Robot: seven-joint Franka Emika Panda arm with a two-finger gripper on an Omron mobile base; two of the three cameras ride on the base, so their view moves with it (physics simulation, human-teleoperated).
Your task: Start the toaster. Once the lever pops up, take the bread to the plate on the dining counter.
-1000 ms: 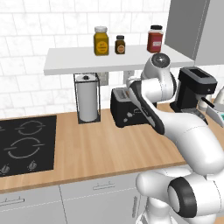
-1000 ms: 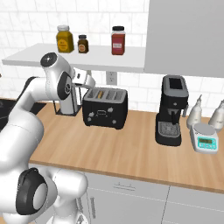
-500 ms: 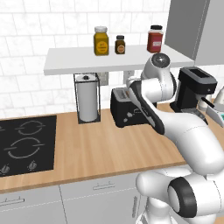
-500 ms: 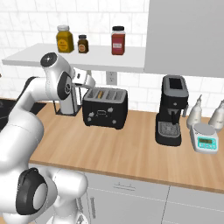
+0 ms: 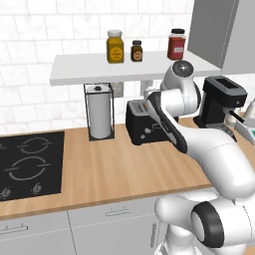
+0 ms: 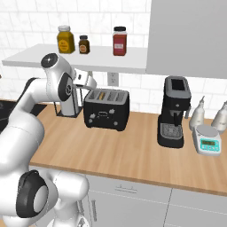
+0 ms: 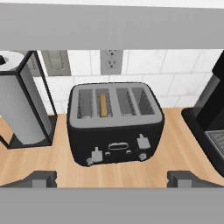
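The black toaster (image 7: 114,123) holds tan bread (image 7: 103,105) in one slot — bare surface (image 7: 131,177) in front; tool (image 7: 112,178) wide open, empty.

The bread (image 7: 103,104) sits mostly hidden inside the toaster (image 7: 114,124).

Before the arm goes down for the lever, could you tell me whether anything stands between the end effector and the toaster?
Nothing visible does. In the hand view the open end effector faces the toaster across bare counter; the paper towel holder and coffee machine stand off to either side.
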